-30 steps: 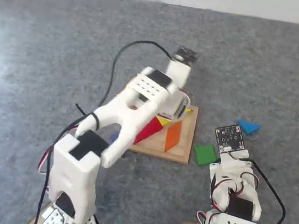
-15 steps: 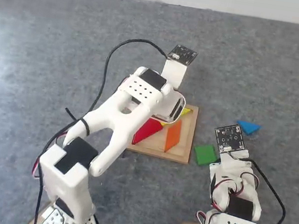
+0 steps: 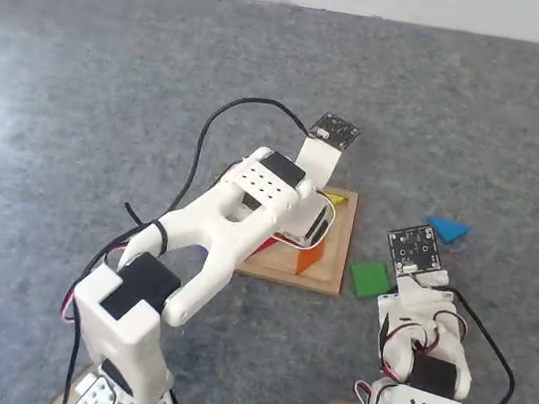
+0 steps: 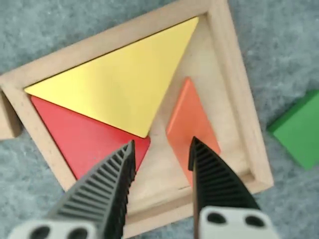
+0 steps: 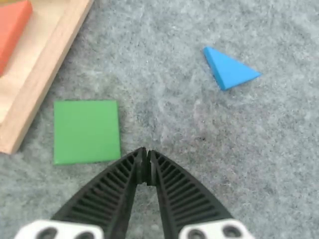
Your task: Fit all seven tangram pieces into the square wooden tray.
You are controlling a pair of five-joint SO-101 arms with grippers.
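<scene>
Left tool (image 4: 162,144), parted and empty, hangs above the orange piece (image 4: 192,124); squaring it into the tray (image 4: 234,74) seems next. Right tool (image 5: 144,152) closed.

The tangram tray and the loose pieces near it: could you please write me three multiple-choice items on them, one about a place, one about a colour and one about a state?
1. Where does the green square lie relative to the wooden tray?
A) inside it
B) on the table just beside it
C) propped on its rim

2. What colour is the loose triangle on the table near the green square?
A) blue
B) purple
C) white

3. In what state is the right pincer?
A) open around the square
B) shut on the triangle
C) shut, holding nothing

Answers:
1 B: the right wrist view shows the square flat on the grey surface, outside the tray's edge.
2 A: its faces are plainly blue.
3 C: its fingertips meet above bare table, with nothing between them.
</scene>
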